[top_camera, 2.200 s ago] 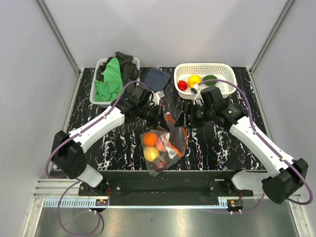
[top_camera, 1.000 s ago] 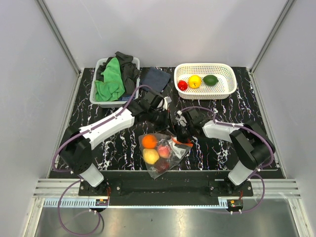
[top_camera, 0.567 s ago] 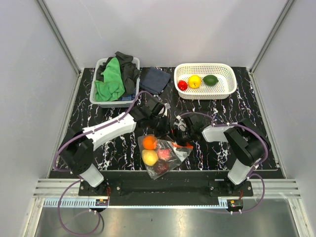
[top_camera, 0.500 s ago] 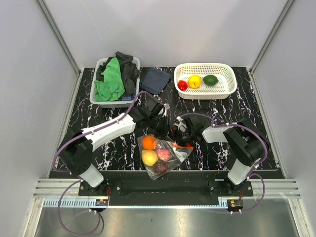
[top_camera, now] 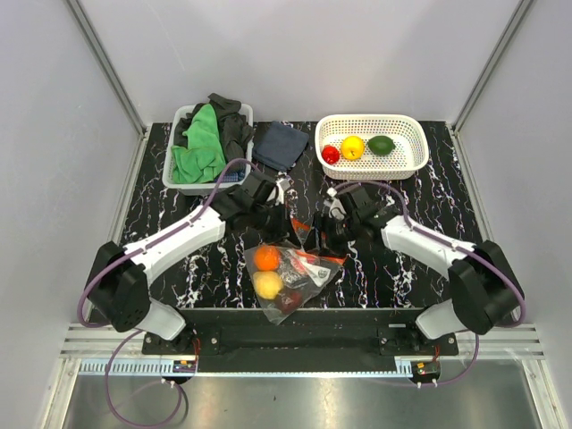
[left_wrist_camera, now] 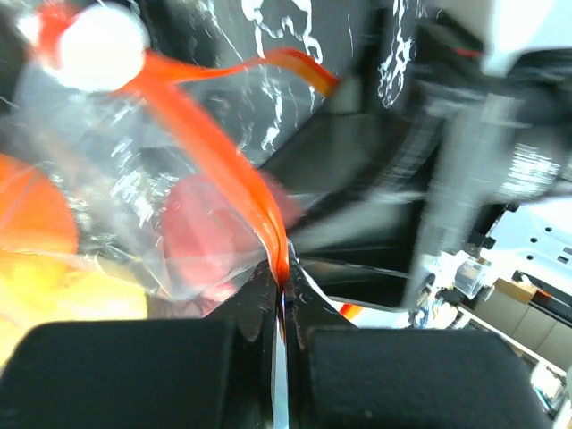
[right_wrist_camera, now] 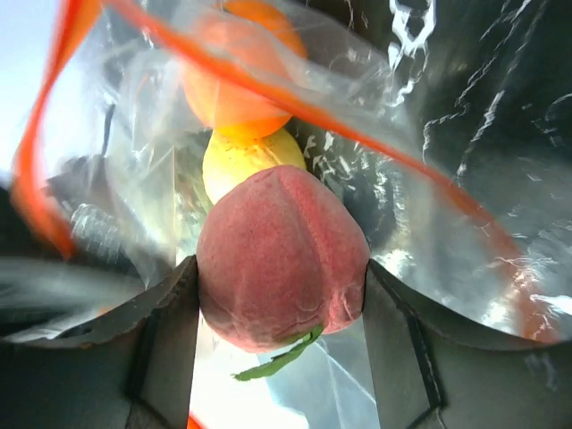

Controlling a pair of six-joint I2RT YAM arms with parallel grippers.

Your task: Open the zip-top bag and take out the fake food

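The zip-top bag (top_camera: 299,273) lies open at the table's near middle, with an orange (top_camera: 265,258), a yellow (top_camera: 265,284) and a dark piece of fake food inside. My left gripper (left_wrist_camera: 282,286) is shut on the bag's red-orange zip strip (left_wrist_camera: 214,143) at the mouth's left side (top_camera: 288,228). Reaching into the bag's mouth, my right gripper (right_wrist_camera: 281,295) is shut on a pink peach (right_wrist_camera: 281,255), its fingers against both of the fruit's sides. Behind the peach in the right wrist view sit the orange fruit (right_wrist_camera: 237,80) and the yellow one (right_wrist_camera: 246,161).
A white perforated basket (top_camera: 411,147) at the back right holds a red (top_camera: 331,154), a yellow (top_camera: 353,147) and a green fruit (top_camera: 382,145). A grey bin of green and black cloths (top_camera: 207,143) stands at the back left, a dark blue cloth (top_camera: 280,143) beside it.
My right arm has unfolded and its gripper has drawn back to the bag's mouth, its jaws slightly wider on the peach. The bag and my left gripper have shifted slightly left.
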